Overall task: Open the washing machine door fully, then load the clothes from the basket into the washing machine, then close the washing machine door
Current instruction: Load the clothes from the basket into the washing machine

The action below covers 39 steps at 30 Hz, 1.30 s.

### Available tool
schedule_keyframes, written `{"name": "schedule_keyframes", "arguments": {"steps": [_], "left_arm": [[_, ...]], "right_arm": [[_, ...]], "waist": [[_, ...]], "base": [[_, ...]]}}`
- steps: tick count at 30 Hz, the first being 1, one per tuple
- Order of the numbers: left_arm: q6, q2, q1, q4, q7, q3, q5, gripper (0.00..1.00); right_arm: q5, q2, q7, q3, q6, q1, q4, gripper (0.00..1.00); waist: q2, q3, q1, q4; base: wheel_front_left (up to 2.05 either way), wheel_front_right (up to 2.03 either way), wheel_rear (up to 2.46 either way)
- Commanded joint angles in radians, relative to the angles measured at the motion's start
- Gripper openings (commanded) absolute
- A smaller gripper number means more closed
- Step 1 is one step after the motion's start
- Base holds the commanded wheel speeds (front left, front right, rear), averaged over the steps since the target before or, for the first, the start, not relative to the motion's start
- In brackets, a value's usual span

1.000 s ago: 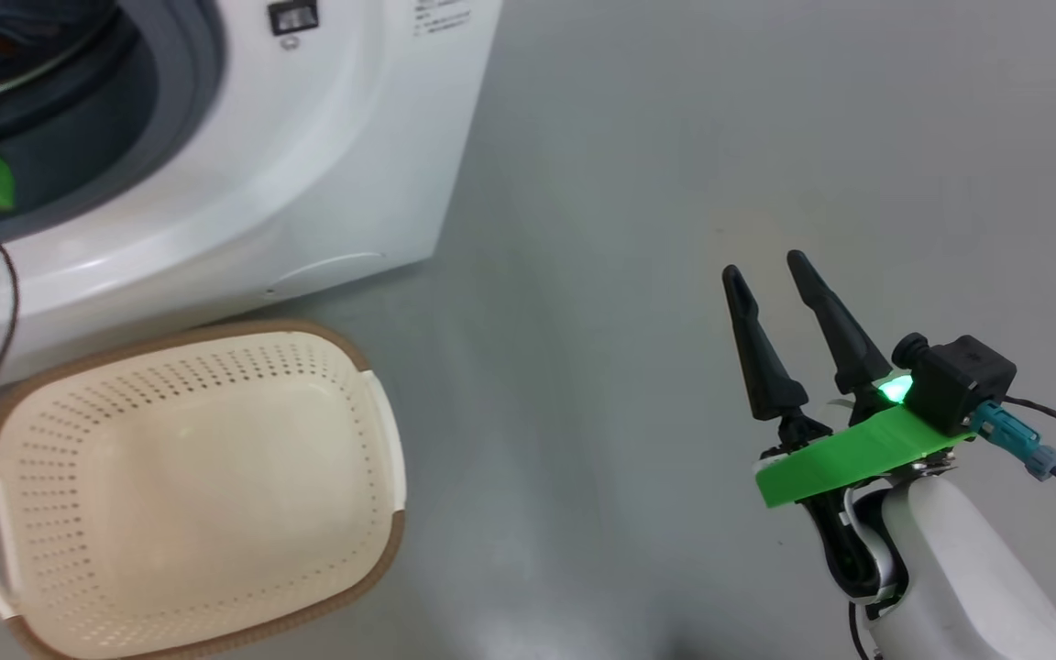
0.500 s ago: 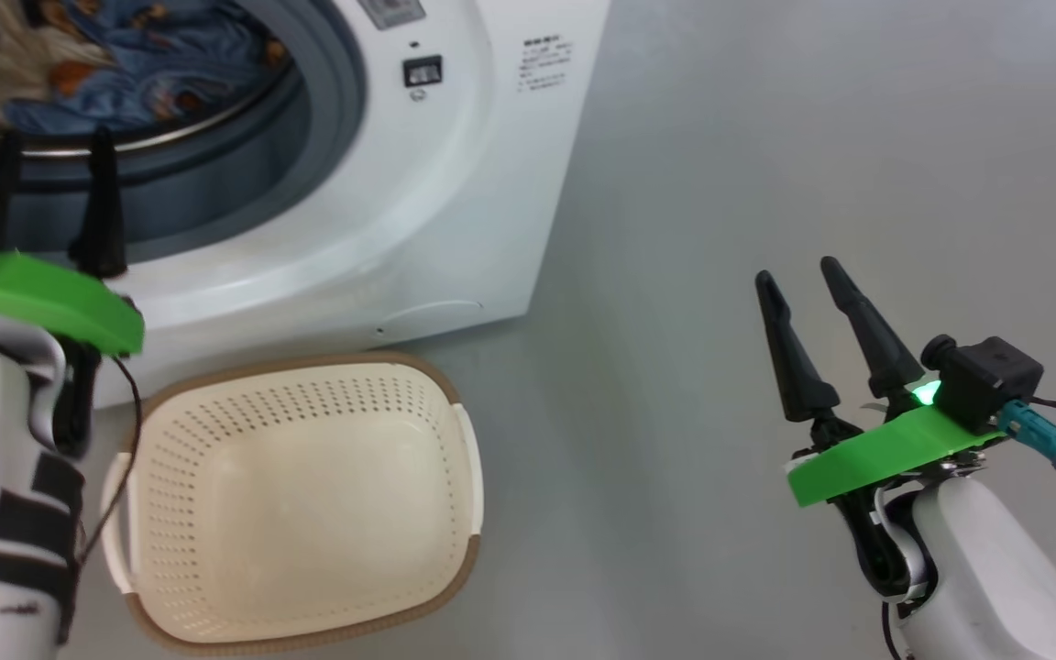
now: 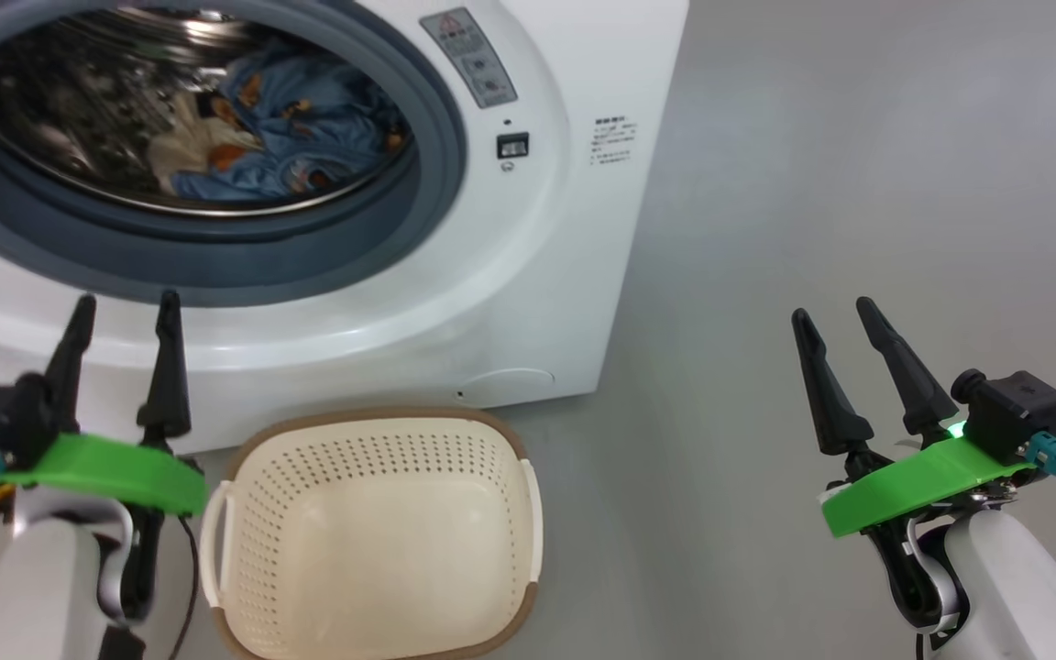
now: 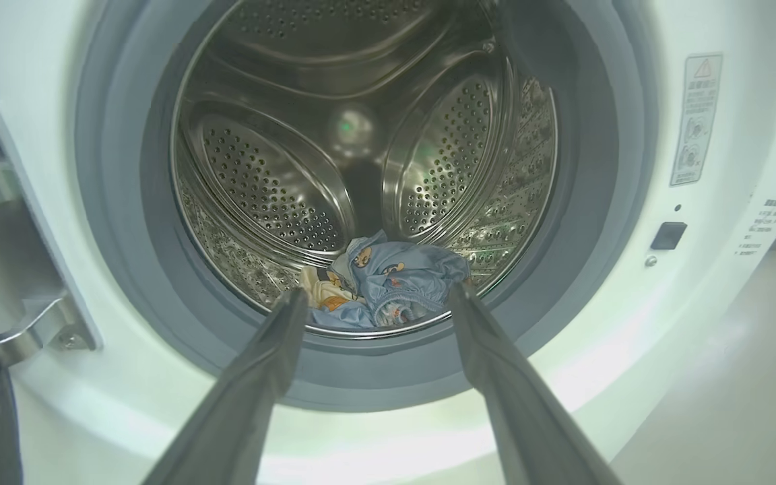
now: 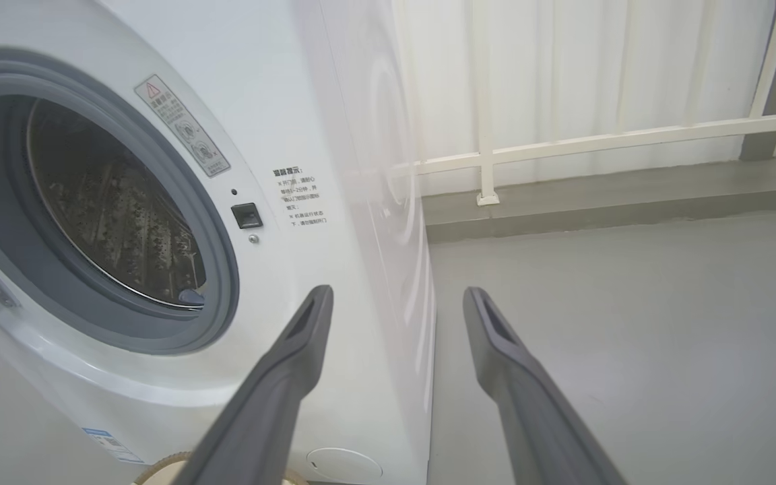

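Head view: the basket (image 3: 372, 418) sits empty on the floor just before the washing machine (image 3: 528, 275); left gripper (image 3: 125, 301) and right gripper (image 3: 830, 310) hover spread, holding nothing. Left wrist: the clothes (image 4: 388, 286) lie low in the drum (image 4: 260, 182) — loading done, I'd say. Right wrist: that gripper stands aside, clear of the opening.

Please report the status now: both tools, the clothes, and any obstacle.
Left tool open, empty, facing the washing machine. Right tool open, empty, above the floor. Clothes inside the machine; basket empty. No obstacle seen.
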<state>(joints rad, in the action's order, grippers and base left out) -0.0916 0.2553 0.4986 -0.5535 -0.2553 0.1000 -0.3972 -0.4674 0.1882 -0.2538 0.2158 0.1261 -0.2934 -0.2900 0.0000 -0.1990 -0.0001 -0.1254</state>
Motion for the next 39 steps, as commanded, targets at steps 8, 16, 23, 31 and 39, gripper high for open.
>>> {"name": "schedule_keyframes", "arguments": {"steps": [8, 16, 23, 31, 39], "left_arm": [[0.023, 0.01, -0.145, 0.151, -0.006, -0.056, 0.021, 1.0], [0.047, -0.015, -0.262, 0.226, -0.006, -0.081, 0.009, 1.0], [0.063, -0.037, -0.345, 0.275, -0.006, -0.088, 0.006, 1.0], [0.067, -0.046, -0.382, 0.307, 0.001, -0.08, -0.006, 1.0], [0.05, -0.028, -0.396, 0.314, 0.015, -0.048, 0.009, 1.0]], "right_arm": [[-0.014, 0.022, -0.008, 0.003, 0.005, 0.039, 0.027, 1.0], [-0.018, 0.036, -0.008, 0.003, 0.005, 0.067, 0.033, 1.0], [-0.023, 0.055, -0.008, 0.002, 0.005, 0.088, 0.035, 1.0], [-0.027, 0.067, -0.008, 0.008, 0.005, 0.092, 0.035, 1.0], [-0.033, 0.074, -0.008, 0.017, 0.005, 0.096, 0.034, 1.0]], "waist": [[0.0, 0.084, 0.0001, 0.062], [0.0, 0.123, 0.0001, 0.072], [0.0, 0.152, 0.0001, 0.079], [0.0, 0.168, 0.0001, 0.087], [0.0, 0.177, 0.0001, 0.087]], "base": [[0.0, 0.0, 0.0], [0.0, 0.0, 0.0], [0.0, 0.0, 0.0], [0.0, 0.0, 0.0], [0.0, 0.0, 0.0]]}}
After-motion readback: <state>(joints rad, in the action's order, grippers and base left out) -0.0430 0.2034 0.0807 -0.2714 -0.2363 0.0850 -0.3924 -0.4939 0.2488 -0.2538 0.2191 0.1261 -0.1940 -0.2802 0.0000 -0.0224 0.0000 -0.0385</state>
